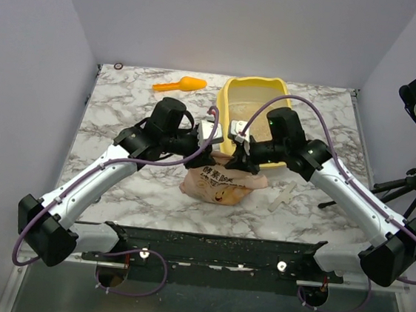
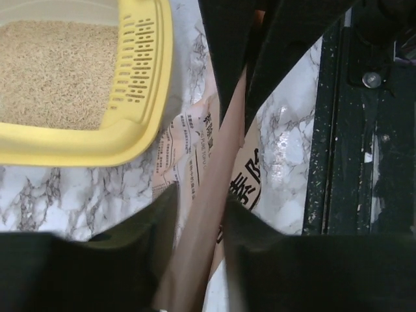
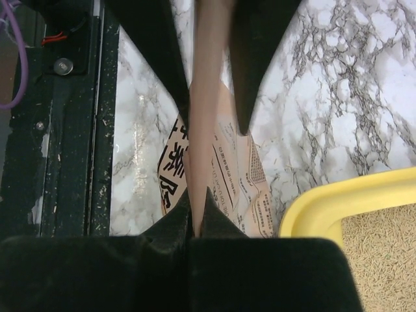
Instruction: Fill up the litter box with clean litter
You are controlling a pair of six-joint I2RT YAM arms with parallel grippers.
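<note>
Litter box (image 1: 253, 94), yellow, at back-centre of marble surface (image 1: 123, 110), w/ clean litter (image 2: 52, 71) inside. Pinkish bag (image 1: 224, 184) just in front of it. R end effector (image 3: 195, 198) clenched on bag's top edge. L end effector (image 2: 201, 214) straddles same edge, can't tell if gripping. Orange scoop (image 1: 180, 85) left of box.

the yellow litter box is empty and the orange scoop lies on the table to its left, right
Not quite. The litter box is not empty: the left wrist view shows beige litter inside it. The orange scoop does lie on the table to its left.
</note>
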